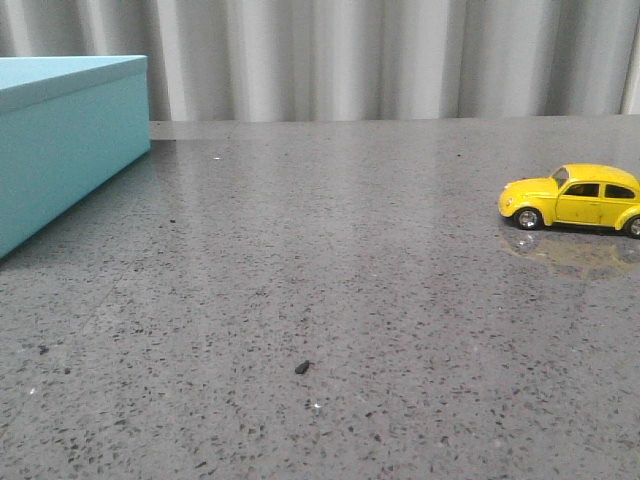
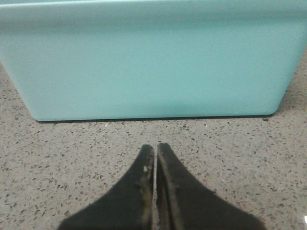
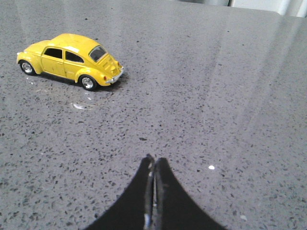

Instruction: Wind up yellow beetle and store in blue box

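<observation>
I log: beetle (image 1: 573,197) on table (image 1: 330,300), right; box (image 1: 60,140) left, lidded; my left gripper (image 2: 155,158) and right gripper (image 3: 154,165) both pressed together, empty.

The left black gripper (image 2: 154,151) has its fingers pressed together, holding nothing; the right black gripper (image 3: 154,163) is likewise closed and empty.

Left claw (image 2: 155,149) of black tapered fingers (scuffed, pale flecks), right claw (image 3: 154,161) likewise black, smooth, pointed
</observation>
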